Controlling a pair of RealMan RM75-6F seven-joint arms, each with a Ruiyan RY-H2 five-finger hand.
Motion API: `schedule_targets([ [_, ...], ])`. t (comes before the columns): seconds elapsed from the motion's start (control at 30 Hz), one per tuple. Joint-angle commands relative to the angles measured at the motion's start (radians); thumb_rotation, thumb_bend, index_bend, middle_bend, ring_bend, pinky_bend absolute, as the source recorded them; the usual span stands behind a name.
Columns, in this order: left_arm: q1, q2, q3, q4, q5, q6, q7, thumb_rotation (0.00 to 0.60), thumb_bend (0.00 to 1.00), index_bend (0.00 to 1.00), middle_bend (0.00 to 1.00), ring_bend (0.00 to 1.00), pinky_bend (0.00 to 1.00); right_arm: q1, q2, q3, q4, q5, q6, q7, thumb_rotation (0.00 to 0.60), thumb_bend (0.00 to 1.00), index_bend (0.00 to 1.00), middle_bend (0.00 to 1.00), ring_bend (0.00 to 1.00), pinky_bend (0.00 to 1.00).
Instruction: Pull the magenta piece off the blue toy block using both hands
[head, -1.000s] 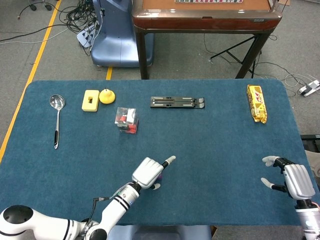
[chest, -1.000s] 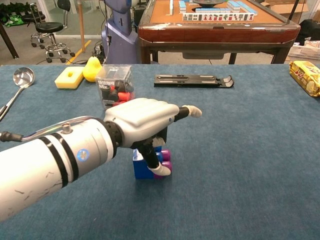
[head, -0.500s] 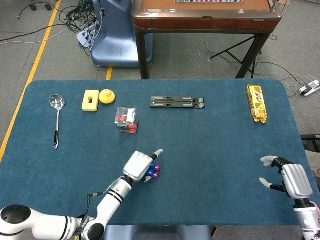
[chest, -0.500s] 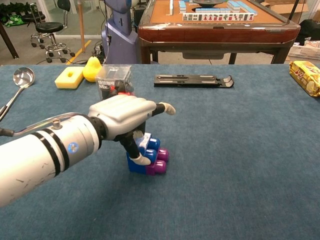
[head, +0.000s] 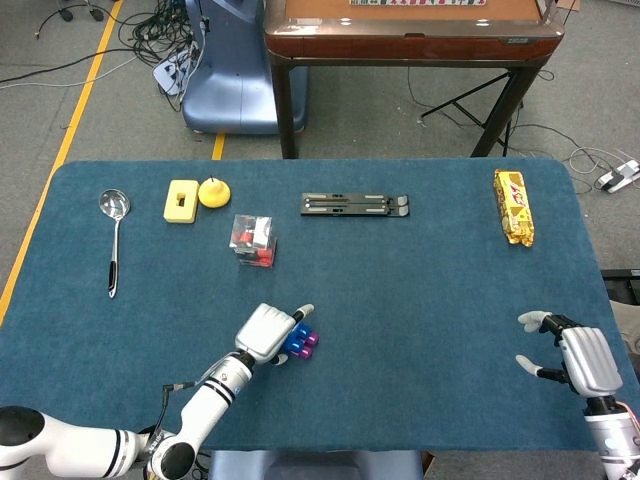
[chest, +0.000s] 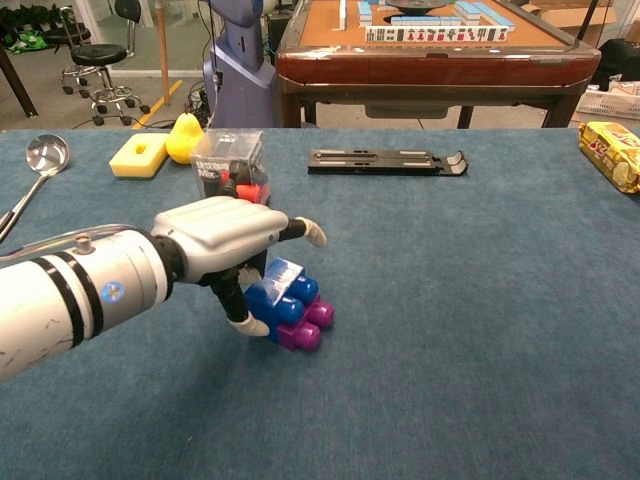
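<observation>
The left robot hand grips the blue toy block between thumb and curled fingers, one finger sticking out straight toward the right. The block is tilted, its near lower edge tipped up, with the magenta piece still attached along its lower right side and resting on the tabletop. Compared with a second ago, the left robot hand has moved to the left, dragging the block with it; then the block stood upright under the palm, now it leans and more of its studs show. In the head view the left robot hand sits left of where it was, the block peeking out at its right. The right robot hand hovers at the tabletop's right edge, well apart from the block, fingers spread and holding nothing, barely shifted from before.
</observation>
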Motion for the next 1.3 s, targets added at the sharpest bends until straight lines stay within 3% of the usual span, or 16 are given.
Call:
schedule_targets([
  [0.03,-0.012,0.001,0.000,-0.002,-0.009,-0.004,0.015,0.600,0.00,0.20,1.00,1.00,1.00,0.000,0.000,-0.001,-0.001,0.000,-0.001,-0.001,0.600,0.06,0.41,0.48,0.45,0.61],
  [0.87,-0.052,-0.025,0.011,0.036,-0.096,0.030,0.083,0.600,0.00,0.32,1.00,1.00,1.00,0.007,-0.016,-0.007,0.013,-0.001,-0.018,0.010,0.600,0.06,0.41,0.48,0.45,0.61],
  [1.3,-0.061,-0.030,0.020,0.040,-0.105,0.047,0.090,0.600,0.00,0.52,1.00,1.00,1.00,0.009,-0.028,-0.012,0.028,0.002,-0.026,0.019,0.600,0.06,0.41,0.48,0.45,0.61],
])
